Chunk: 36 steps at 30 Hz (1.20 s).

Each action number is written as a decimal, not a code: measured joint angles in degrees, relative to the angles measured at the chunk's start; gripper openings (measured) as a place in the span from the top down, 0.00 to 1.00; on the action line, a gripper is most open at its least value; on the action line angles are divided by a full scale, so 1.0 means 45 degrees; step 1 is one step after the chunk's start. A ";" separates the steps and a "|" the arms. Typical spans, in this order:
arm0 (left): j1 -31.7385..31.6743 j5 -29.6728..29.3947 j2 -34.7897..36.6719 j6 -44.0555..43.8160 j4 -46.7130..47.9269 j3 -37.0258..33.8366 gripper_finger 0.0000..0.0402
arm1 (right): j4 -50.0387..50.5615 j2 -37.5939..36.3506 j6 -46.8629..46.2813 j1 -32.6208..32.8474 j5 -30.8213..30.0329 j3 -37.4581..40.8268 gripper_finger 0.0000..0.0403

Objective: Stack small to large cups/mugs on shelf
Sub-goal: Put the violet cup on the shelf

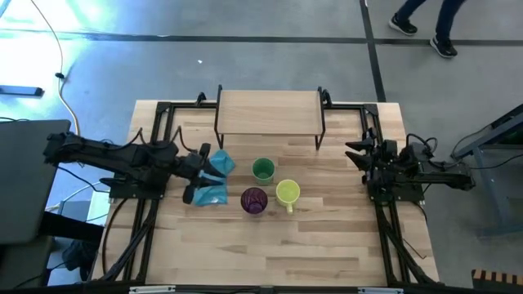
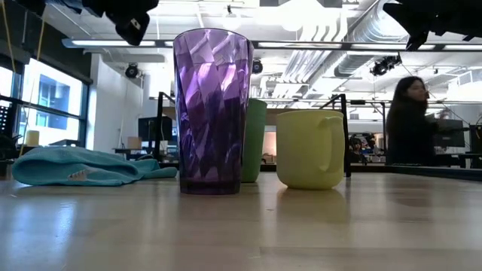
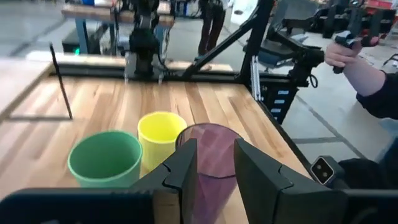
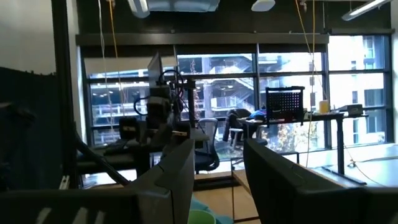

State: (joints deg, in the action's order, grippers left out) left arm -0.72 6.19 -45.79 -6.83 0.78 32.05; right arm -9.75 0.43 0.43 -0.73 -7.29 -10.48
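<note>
From above, the three cups stand upright on the table in front of the empty shelf (image 1: 269, 111), and the left gripper (image 1: 196, 173) is nearer than the right gripper (image 1: 359, 155), parked at the table's edge. Level view: purple tumbler (image 2: 213, 111) in front, green cup (image 2: 254, 140) and yellow mug (image 2: 310, 148) behind it. At the left wrist, parted fingers (image 3: 186, 163) line up on the tumbler ahead; the right wrist's fingers (image 4: 177, 174) are also apart, holding nothing.

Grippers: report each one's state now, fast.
Left gripper: open, empty, over the blue cloth.
Right gripper: open, empty, at the table's right edge.

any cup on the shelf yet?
No: the purple tumbler, green cup and yellow-green mug all stand on the tabletop before the shelf.
</note>
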 joint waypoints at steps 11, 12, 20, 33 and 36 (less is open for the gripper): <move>-0.0003 -0.1052 -0.3613 -0.0835 0.4319 0.4007 0.76 | 0.1466 0.0000 -0.0641 0.0000 -0.0005 0.0000 0.68; 0.0004 -0.1052 -0.3956 -0.0835 0.4613 0.4359 0.76 | 0.1729 0.0000 -0.0737 0.0000 -0.0005 0.0000 0.68; 0.0007 -0.1053 -0.6454 -0.0360 0.6254 0.6524 0.76 | 0.3504 0.0005 -0.1818 0.0004 -0.0019 0.0005 0.68; -0.0003 -0.0895 -0.7385 -0.0164 0.6497 0.8041 0.76 | 0.5103 0.0335 -0.2105 0.0005 -0.0034 0.0015 0.68; -0.0003 -0.0787 -0.7385 -0.0243 0.6490 0.8247 0.76 | 0.5501 0.0335 -0.2137 0.0005 -0.0037 0.0015 0.68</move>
State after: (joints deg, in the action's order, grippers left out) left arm -0.73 2.65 -79.02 -7.93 29.98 69.16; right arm 15.00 1.93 -9.18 -0.71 -7.46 -10.41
